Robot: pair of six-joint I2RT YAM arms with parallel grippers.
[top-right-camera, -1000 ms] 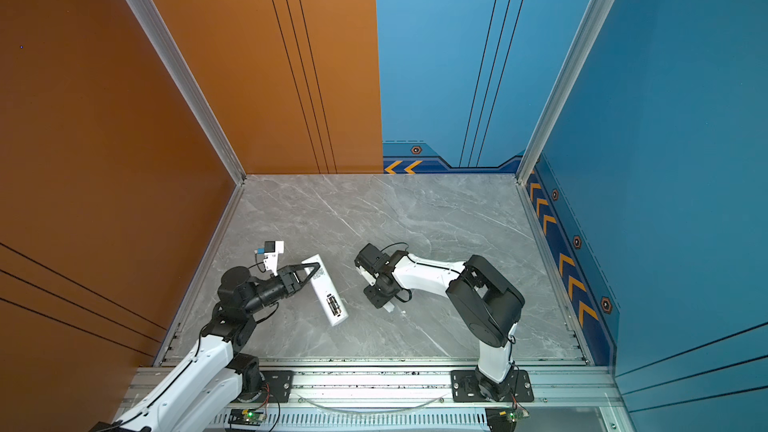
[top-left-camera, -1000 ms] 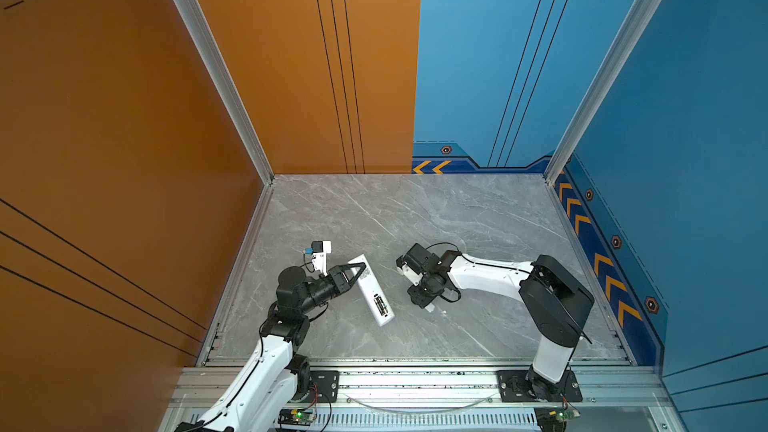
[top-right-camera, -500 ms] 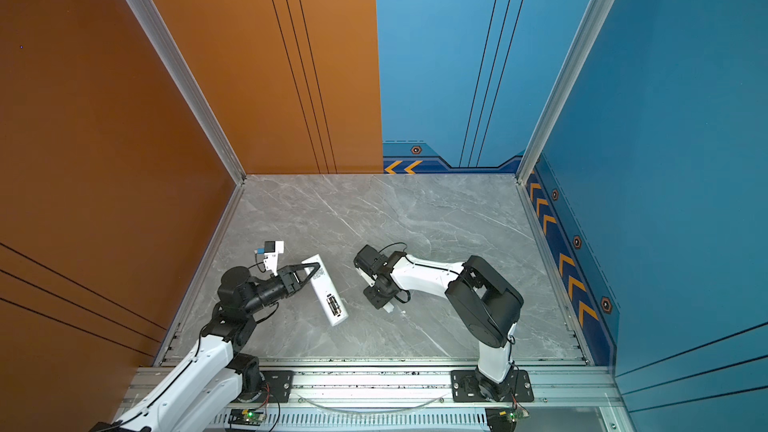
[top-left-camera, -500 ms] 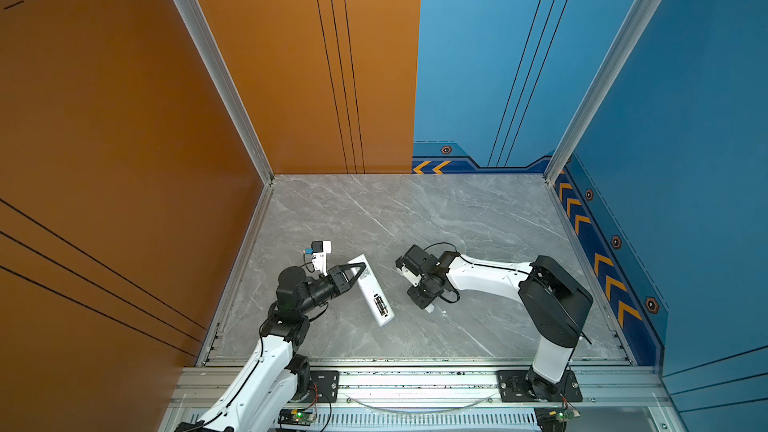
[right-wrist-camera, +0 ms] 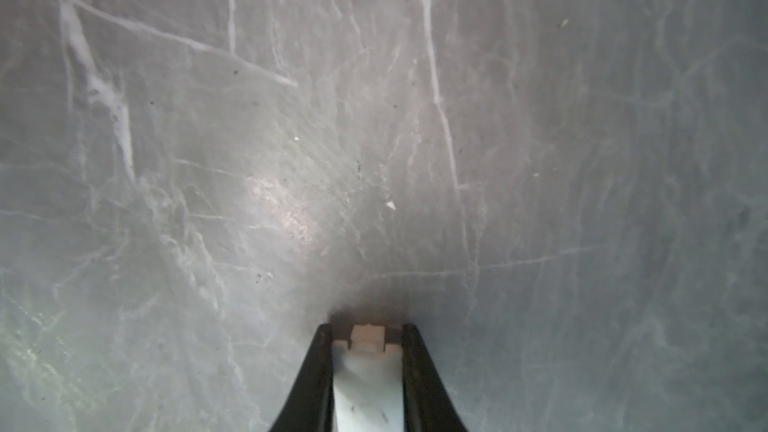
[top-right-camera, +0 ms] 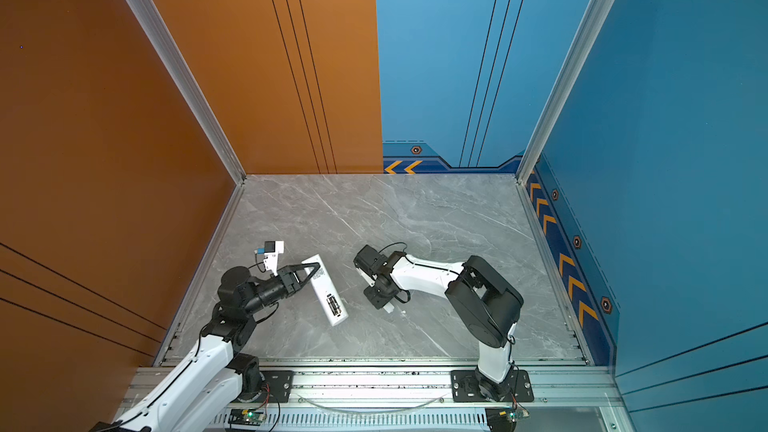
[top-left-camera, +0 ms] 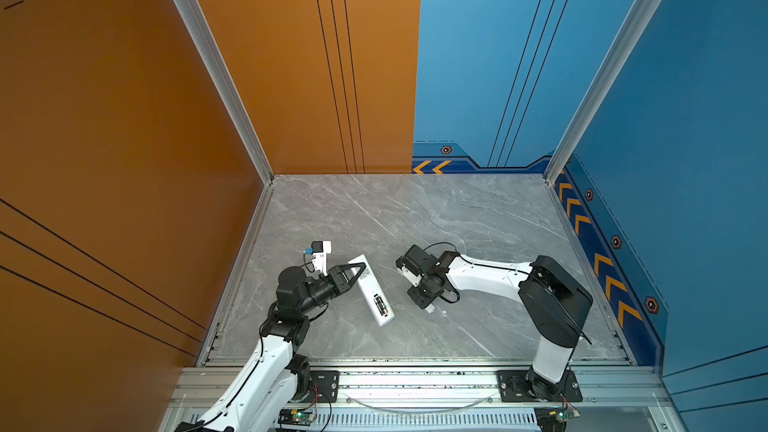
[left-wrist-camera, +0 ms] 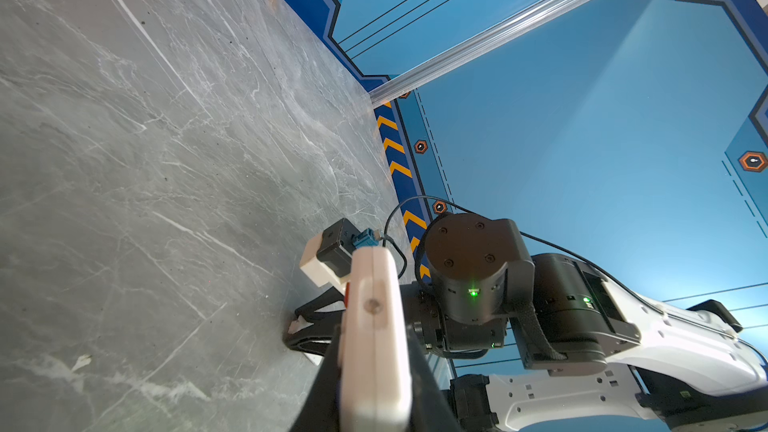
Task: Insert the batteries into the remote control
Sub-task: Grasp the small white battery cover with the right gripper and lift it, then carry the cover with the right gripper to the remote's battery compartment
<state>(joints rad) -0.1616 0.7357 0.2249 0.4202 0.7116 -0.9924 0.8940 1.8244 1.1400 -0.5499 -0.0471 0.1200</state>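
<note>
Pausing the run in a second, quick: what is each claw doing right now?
Left claw: closed on one end of the remote.
Right claw: closed around a small white plastic piece.

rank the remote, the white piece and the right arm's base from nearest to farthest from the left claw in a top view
1. remote: gripped at its far end by the left claw.
2. white piece: to the right, near the middle.
3. right arm's base: front right corner.
</note>
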